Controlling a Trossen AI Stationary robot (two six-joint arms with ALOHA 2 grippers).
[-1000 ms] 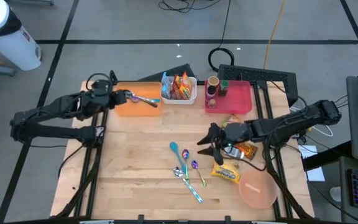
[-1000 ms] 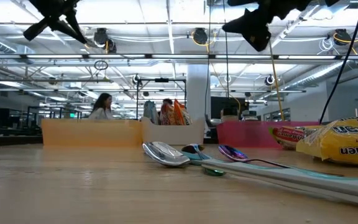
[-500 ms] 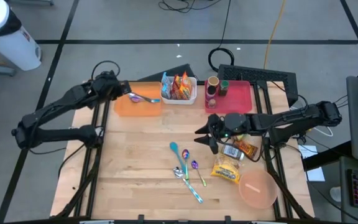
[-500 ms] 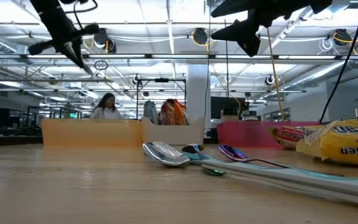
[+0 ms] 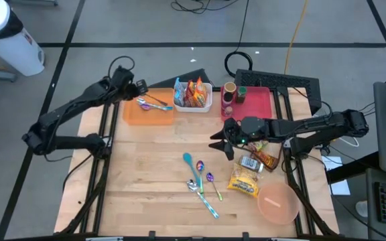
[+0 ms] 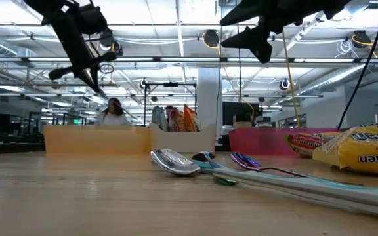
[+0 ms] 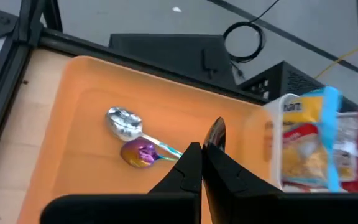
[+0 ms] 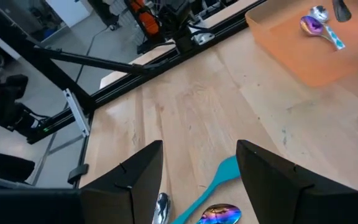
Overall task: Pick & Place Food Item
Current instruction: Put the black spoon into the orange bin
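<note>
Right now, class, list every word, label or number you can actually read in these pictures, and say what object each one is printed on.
"ramen", upright as the low view shows it: on the yellow noodle packet.
"...an", partly cut off: higher on the same packet.
Red snack packet: has printing, too blurred to read.
Snack bags in the white bin: lettering blurred, not readable.

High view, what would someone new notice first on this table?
Probably the bright trays along the far edge: the orange tray holding two spoons, and the pink tray. Then the right gripper, open, above bare wood mid-table, near the loose spoons and yellow ramen packet.
</note>
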